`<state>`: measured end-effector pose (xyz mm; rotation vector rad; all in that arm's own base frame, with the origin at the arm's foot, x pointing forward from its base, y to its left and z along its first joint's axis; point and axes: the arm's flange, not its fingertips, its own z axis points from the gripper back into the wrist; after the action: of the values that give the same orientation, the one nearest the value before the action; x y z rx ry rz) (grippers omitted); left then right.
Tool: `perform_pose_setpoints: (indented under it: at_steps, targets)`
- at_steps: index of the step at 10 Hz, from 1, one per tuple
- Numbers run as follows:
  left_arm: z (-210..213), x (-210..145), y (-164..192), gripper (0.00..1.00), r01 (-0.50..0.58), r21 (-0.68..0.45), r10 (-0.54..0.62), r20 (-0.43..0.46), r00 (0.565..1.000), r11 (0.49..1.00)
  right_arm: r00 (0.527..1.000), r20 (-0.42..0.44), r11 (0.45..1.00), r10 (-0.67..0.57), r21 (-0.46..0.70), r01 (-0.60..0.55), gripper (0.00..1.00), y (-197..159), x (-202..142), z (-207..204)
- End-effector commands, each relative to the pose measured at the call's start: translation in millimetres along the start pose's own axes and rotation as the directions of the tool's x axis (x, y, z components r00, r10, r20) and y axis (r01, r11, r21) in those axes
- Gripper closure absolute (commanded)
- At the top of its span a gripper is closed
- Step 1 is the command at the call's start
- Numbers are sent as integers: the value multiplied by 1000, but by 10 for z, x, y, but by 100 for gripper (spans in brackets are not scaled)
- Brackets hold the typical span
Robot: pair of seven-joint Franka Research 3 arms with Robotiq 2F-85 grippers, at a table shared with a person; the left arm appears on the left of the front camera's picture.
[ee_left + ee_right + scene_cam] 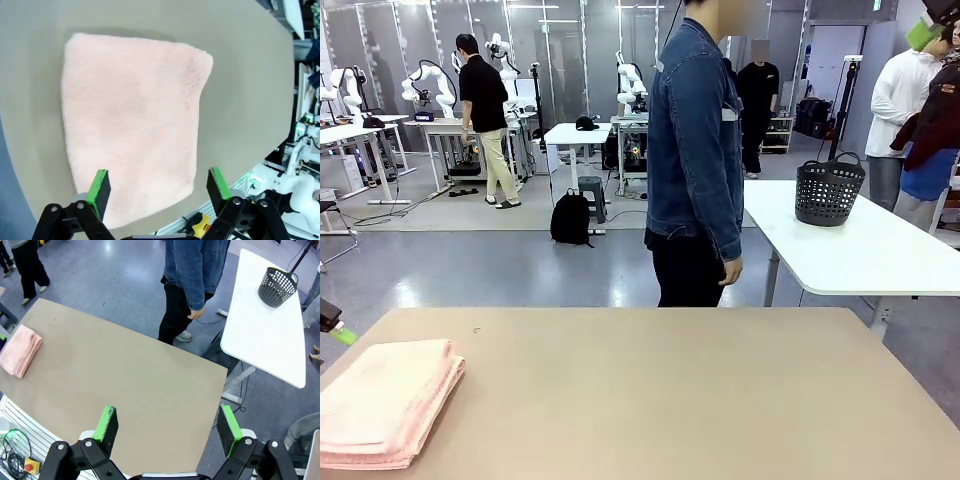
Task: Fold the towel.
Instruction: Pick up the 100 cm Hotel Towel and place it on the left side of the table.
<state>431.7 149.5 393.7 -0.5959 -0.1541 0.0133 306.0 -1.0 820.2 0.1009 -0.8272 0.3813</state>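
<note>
your left hand [157, 187] hangs wide open above the towel [132, 120], holding and touching nothing. the towel lies folded flat at the left side of the bench [700, 400]. your right hand [167, 427] is spread wide over bare bench, empty.

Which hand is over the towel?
The left hand, open above the folded pink towel; the right hand hangs open over bare table.
</note>
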Motion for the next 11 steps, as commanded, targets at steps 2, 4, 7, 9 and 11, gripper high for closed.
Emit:
perform_pose_setpoints:
  at_steps: [2,4,7,9,11]
  targets:
    - [155,-168,-249,0,-18,97,16,25,1000,995,1000,-3,1000,-3,3,3,0,0,6,-2]
    - [197,-243,-394,0,-23,146,24,-6,1000,989,1000,-3,1000,-3,3,3,0,0,6,-2]
    - [199,-107,-197,0,-9,59,7,20,1000,998,1000,-3,1000,-3,3,3,0,0,6,-2]
    - [199,-107,-197,0,-9,59,7,20,1000,998,1000,-3,1000,-3,3,3,0,0,6,-2]
    - [199,-107,-197,0,-9,59,7,20,1000,998,1000,-3,1000,-3,3,3,0,0,6,-2]
